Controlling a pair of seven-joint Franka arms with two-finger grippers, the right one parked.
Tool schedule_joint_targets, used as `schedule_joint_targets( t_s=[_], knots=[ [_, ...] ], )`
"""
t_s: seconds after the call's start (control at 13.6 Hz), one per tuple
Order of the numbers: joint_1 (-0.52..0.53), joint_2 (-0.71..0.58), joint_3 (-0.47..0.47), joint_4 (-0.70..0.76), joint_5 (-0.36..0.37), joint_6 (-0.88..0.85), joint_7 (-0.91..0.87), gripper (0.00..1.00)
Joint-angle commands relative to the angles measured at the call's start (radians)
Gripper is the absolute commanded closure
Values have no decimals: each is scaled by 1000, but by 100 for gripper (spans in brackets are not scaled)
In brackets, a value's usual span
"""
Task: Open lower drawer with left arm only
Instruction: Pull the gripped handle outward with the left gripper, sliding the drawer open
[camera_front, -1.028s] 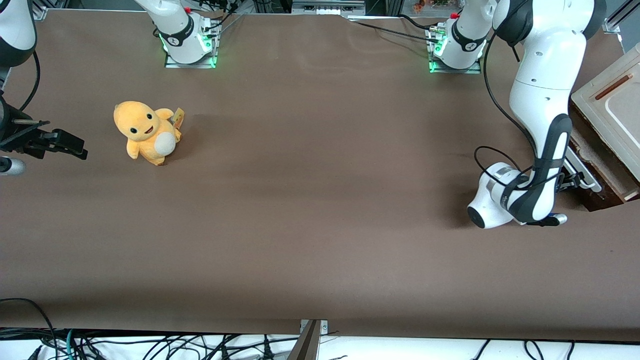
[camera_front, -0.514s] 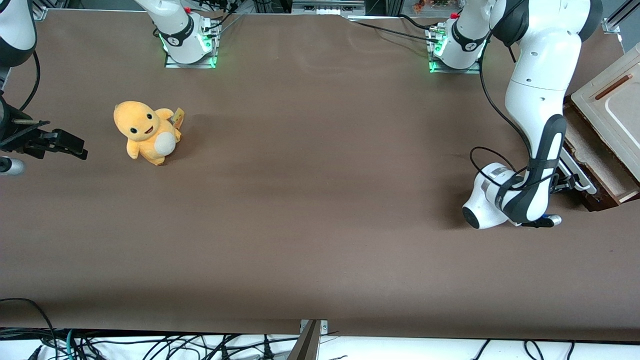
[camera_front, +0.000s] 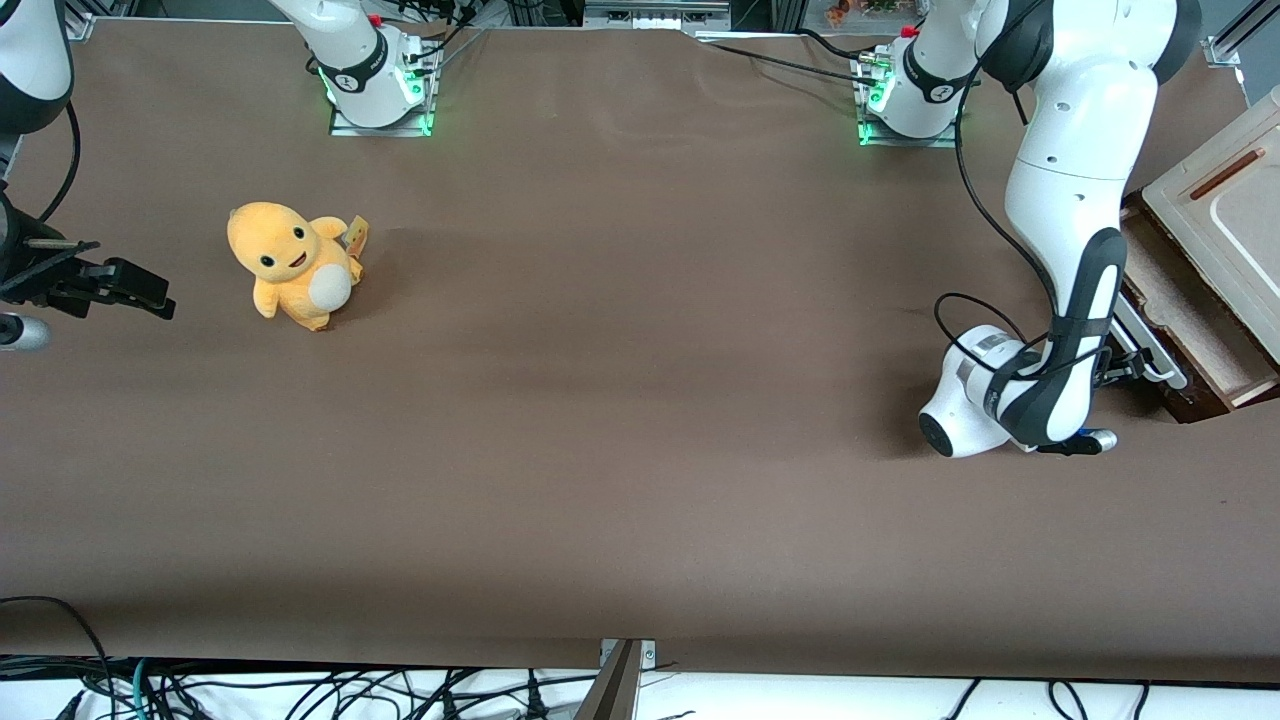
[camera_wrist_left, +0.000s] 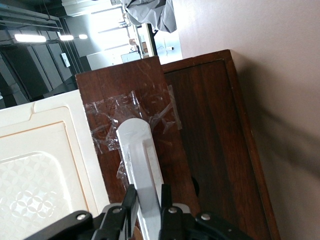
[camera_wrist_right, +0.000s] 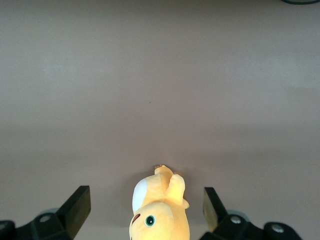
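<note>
The lower drawer (camera_front: 1185, 325) stands partly pulled out of the cabinet (camera_front: 1225, 215) at the working arm's end of the counter (camera_front: 640, 420), pale inside exposed. My gripper (camera_wrist_left: 148, 207) has its fingers (camera_wrist_left: 130, 200) clamped on the drawer's white bar handle (camera_wrist_left: 142, 160). My left arm (camera_front: 1070, 210) reaches down in front of the drawer; a yellow plush toy (camera_front: 290, 265) sits toward the parked arm's end.

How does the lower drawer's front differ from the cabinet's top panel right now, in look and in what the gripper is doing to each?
The lower drawer has a dark brown wood front; the top panel is cream with an embossed pattern. The drawer front carries a white bar handle with clear tape around its end; the panel carries no handle. The gripper is shut on the drawer's handle and does not touch the panel. Both belong to one cabinet.
</note>
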Motion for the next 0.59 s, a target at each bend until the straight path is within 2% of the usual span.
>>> schedule_joint_targets(
  t_s=[0.0,0.51],
  knots=[
    [-32,13,0,44,-50,-9,65,84],
    [-38,13,0,52,-73,-9,64,82]
  ],
)
